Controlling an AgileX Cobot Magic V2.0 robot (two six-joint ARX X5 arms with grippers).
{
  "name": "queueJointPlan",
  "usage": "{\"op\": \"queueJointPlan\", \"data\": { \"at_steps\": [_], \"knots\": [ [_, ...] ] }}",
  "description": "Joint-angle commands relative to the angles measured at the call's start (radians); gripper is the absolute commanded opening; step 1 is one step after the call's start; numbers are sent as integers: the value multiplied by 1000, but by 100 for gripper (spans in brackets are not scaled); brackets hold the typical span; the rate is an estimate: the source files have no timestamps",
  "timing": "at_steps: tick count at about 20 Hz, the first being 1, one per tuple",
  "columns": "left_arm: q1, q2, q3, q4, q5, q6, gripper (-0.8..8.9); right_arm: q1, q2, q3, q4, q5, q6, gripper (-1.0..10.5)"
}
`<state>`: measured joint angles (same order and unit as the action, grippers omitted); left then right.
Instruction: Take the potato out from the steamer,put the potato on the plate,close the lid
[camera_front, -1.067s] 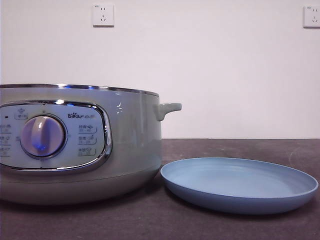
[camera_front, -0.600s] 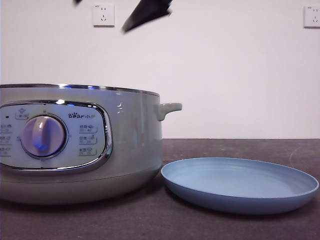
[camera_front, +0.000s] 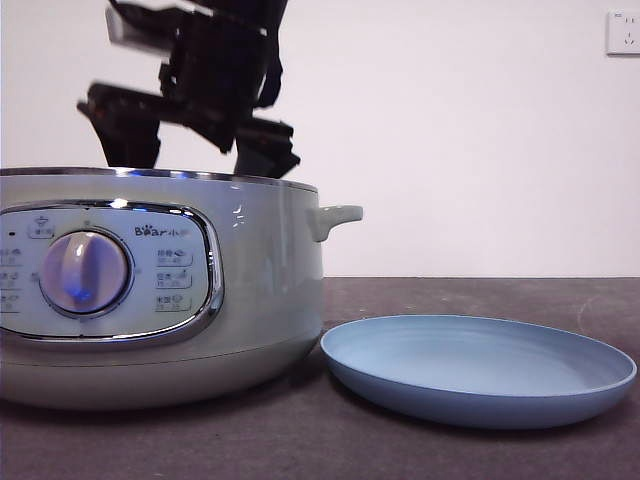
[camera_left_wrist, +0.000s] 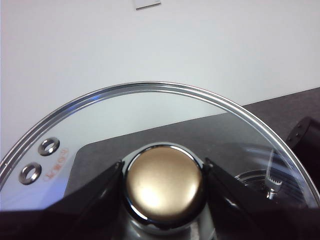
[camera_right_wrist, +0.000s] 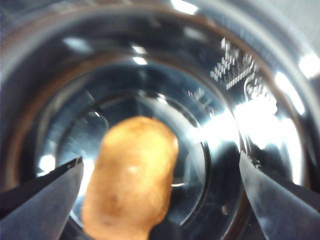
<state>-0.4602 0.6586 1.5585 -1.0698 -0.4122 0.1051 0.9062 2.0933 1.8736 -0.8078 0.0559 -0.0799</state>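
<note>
Here the right tool (camera_right_wrist: 160, 200) hangs spread wide over the steamer (camera_front: 160, 290), its jaws flanking the potato (camera_right_wrist: 131, 175) on the shiny bottom, likely to clear it before closing. The left tool (camera_left_wrist: 162, 192) grips the lid (camera_left_wrist: 150, 130) by its knob, aloft, keeping the pot open; the plate (camera_front: 478, 370) waits beside it on the counter (camera_front: 480, 295).

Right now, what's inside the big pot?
A potato lies in the steamer, with the open right gripper above it. The pot's wall hides it in the front view.

I'm looking at a lab-style test bench: a bare white wall (camera_front: 480, 150) with a power socket (camera_front: 624, 32), and a plain dark worktop (camera_front: 480, 295) holding kitchenware.
</note>
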Motion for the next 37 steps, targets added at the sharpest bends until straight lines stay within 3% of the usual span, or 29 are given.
{"op": "queueJointPlan", "data": {
  "at_steps": [1, 5, 9, 15, 20, 23, 28, 37],
  "knots": [
    [2, -11, 14, 50, -5, 12, -8, 2, 35, 3, -2, -5, -8, 518],
    [2, -11, 14, 41, -5, 13, -8, 3, 62, 3, -23, -59, -14, 397],
    [2, -11, 14, 36, -4, 12, -8, 11, 56, 28, -46, -19, -56, -19],
    [2, 9, 14, 93, 8, 12, -8, -4, -193, 169, -114, 3, -97, -12],
    [2, 94, 14, 168, 140, 12, -8, -92, -491, 169, -159, 3, -101, -12],
    [2, 146, 14, 196, 218, 11, -8, -178, -596, 169, -302, 3, -94, -12],
    [2, 217, 14, 240, 311, 10, -8, -297, -676, 164, -506, 2, -34, -12],
    [2, 348, 14, 297, 426, 0, -8, -371, -742, 43, -556, 3, 31, -12]
  ]
}}
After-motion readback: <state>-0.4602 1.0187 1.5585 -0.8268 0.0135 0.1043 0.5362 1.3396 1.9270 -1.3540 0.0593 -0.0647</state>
